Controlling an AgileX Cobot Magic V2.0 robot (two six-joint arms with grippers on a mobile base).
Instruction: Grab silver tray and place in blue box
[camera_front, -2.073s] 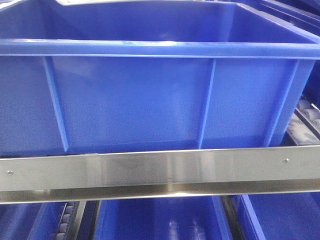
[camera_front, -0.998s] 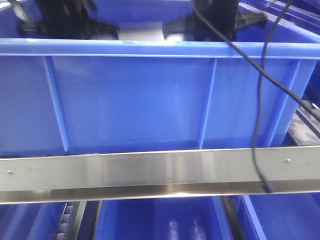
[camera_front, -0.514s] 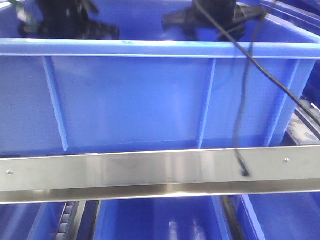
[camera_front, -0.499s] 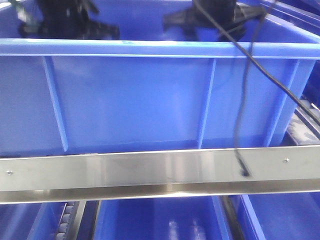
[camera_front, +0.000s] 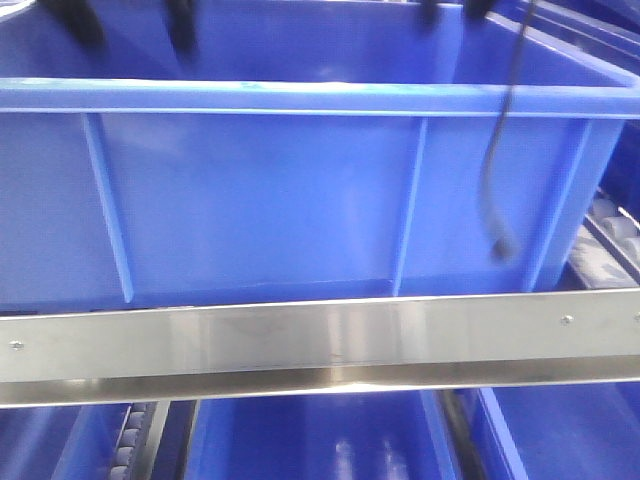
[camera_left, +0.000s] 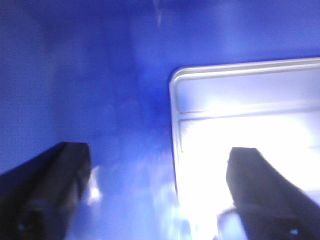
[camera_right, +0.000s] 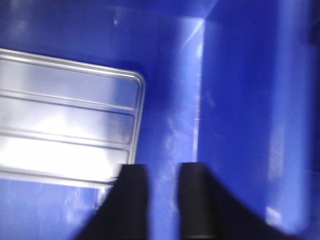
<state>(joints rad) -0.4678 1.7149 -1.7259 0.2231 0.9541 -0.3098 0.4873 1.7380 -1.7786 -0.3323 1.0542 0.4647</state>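
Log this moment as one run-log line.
tray: flat on box floor, released | left gripper: open, empty, above tray's corner | right gripper: narrow gap, empty, beside tray | phase: placed

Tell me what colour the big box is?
Bright blue; the blue box shows best in the front-facing view.
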